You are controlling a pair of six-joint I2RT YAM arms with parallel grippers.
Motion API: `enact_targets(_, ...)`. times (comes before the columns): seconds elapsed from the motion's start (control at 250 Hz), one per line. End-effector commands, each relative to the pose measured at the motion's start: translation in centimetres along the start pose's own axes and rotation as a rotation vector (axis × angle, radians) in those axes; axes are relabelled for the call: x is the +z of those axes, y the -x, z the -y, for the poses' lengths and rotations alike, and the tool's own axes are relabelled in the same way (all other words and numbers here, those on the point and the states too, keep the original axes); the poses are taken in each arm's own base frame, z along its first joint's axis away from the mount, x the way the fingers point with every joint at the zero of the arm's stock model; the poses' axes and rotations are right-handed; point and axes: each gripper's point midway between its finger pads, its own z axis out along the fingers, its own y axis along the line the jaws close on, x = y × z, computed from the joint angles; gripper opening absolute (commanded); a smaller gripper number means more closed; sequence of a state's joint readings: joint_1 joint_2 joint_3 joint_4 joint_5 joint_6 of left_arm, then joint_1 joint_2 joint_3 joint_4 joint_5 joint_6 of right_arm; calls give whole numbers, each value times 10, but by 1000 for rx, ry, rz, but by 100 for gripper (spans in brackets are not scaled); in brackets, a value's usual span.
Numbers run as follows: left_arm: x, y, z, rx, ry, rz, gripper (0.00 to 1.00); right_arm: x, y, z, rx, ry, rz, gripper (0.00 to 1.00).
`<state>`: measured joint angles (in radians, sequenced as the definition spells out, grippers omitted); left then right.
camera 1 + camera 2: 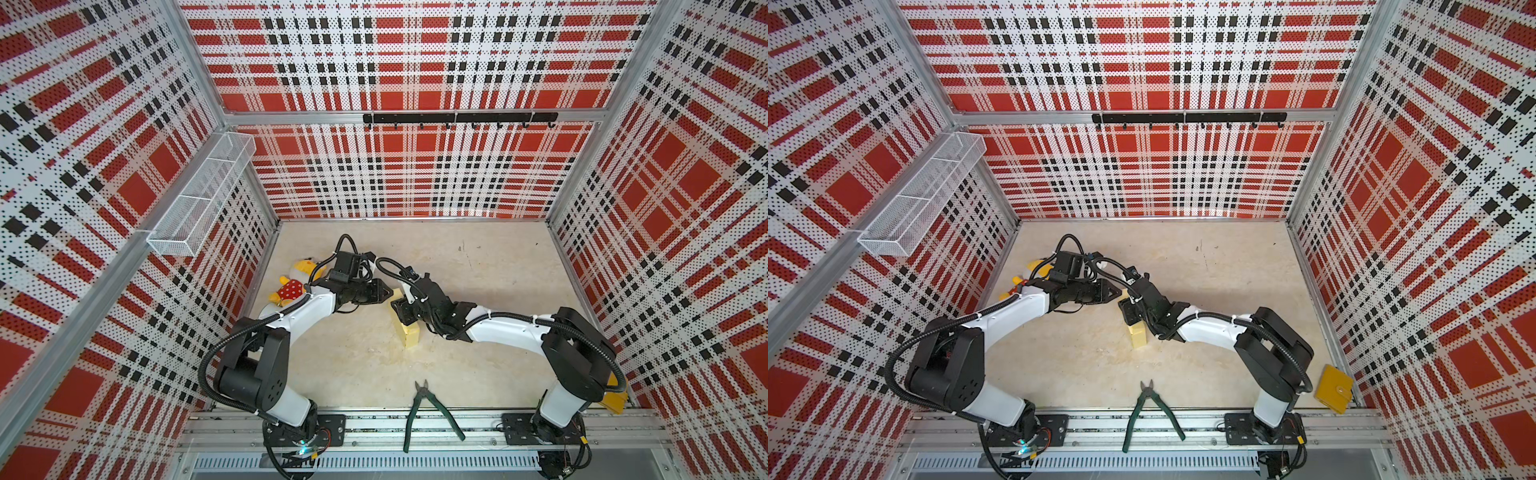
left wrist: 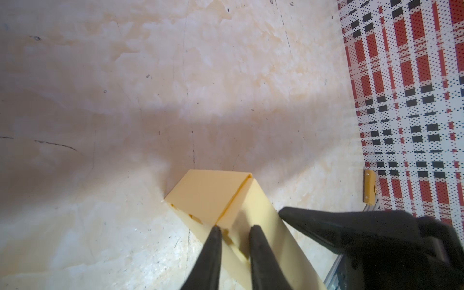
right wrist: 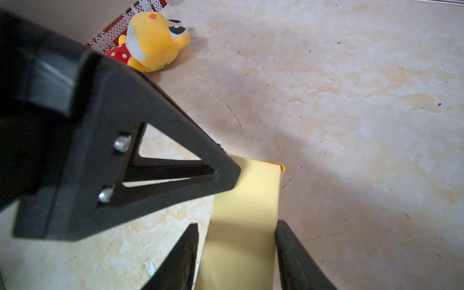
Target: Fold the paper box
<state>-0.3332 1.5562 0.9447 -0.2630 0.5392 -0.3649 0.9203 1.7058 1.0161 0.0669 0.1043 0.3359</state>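
The paper box (image 1: 410,334) (image 1: 1139,336) is a pale yellow, long, folded-up shape raised above the table mid-floor. From the left, my left gripper (image 1: 390,294) (image 2: 236,229) reaches its far end. Its fingers stand a narrow gap apart over the box (image 2: 213,195) where a seam and slots show, and one fingertip touches the top edge. From the right, my right gripper (image 1: 405,318) (image 3: 236,229) straddles the middle of the box (image 3: 247,206). It is open: one finger rests against a side and a sliver of table shows at the other.
A yellow plush toy (image 1: 297,278) (image 3: 155,42) lies by the left wall behind the left arm. Green pliers (image 1: 428,411) lie at the front edge over the rail. A mustard pouch (image 1: 1334,388) sits at the front right corner. A mesh basket (image 1: 199,195) hangs on the left wall.
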Motion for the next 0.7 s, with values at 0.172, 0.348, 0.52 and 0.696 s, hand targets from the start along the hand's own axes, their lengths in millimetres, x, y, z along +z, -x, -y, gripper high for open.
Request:
enact_targets(0.172,22,-59,-45,-92,149,-181,22,-12,-55,-16,33,72,-183,52)
enact_targets(0.348,23,-59,-44,-88,146,-185,22,-21,-44,-12,64,81,-149,53)
enact_targets(0.52,23,-59,-44,-88,147,-186,22,-27,-44,-16,68,113,-156,53)
enact_targets(0.696,22,-58,-44,-84,148,-181,22,-26,-62,-12,92,113,-189,53)
